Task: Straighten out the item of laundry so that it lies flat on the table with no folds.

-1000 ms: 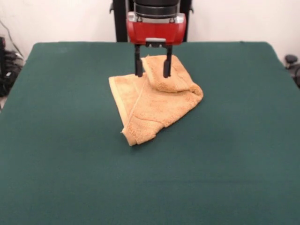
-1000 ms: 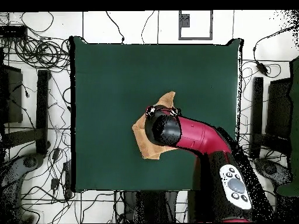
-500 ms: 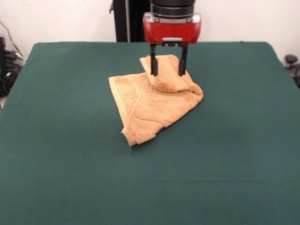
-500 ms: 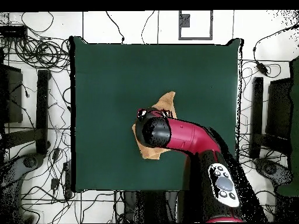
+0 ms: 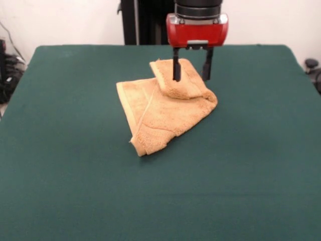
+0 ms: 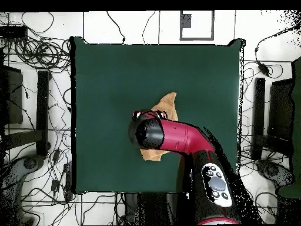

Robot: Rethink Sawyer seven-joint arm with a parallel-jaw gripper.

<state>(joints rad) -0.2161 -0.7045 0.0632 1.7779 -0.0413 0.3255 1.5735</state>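
One large table [image 5: 65,165] covered in plain dark green felt-like cloth fills the front view, bare along its left side. Near its middle lies the small tan-orange terry towel [image 5: 155,113], crumpled rather than flat: its left edge shows a woven band running down to a pointed lower corner, and a thick folded flap is doubled over the top of the rest. To the right of that band, over the folded flap, hangs my gripper [image 5: 191,78], two black fingers [image 5: 176,68] below a red and black head. My jaws are spread apart and hold nothing; one finger stands in front of the flap, the other just off its right edge. Whether the tips touch the cloth I cannot tell. From overhead, my red arm [image 6: 188,138] covers most of the towel [image 6: 167,105], leaving parts showing on two sides of it.
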